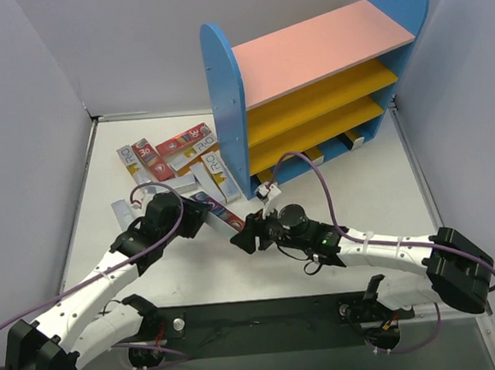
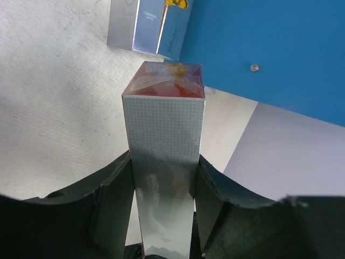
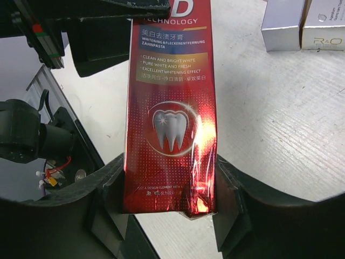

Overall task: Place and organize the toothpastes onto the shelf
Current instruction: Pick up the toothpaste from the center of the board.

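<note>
Black fingers of the right gripper [image 3: 168,175] were seen pressed against both sides of a red toothpaste box [image 3: 170,108] printed with a white tooth. A silver-sided box [image 2: 161,135] with a red end was clamped between the fingers of the left gripper [image 2: 161,178], pointed toward the shelf [image 1: 224,101]. Both held the same box. From above, the grippers were seen close together over the table [image 1: 220,277], near the shelf's blue side panel, with loose toothpastes [image 1: 173,161] piled left of it.
</note>
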Motion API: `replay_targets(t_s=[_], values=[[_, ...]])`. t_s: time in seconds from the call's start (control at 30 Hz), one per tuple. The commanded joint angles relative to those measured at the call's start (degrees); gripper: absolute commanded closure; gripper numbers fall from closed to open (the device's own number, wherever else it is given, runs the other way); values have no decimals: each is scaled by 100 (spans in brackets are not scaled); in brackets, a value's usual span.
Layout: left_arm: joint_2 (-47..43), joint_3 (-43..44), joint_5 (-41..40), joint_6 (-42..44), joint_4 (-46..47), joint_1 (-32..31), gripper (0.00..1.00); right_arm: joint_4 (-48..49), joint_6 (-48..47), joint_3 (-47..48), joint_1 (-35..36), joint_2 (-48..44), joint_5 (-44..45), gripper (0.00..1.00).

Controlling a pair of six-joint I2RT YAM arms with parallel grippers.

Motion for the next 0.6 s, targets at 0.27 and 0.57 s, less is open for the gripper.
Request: replay_targets(t_s=[0.27,0.57], values=[[-397,-8,-216,276,869,-30,7,-819,-732,364,23,-936,109,70],[-871,220,-1402,2119,518,75,3,-2881,-1136,399,-74,-2209,749,71]])
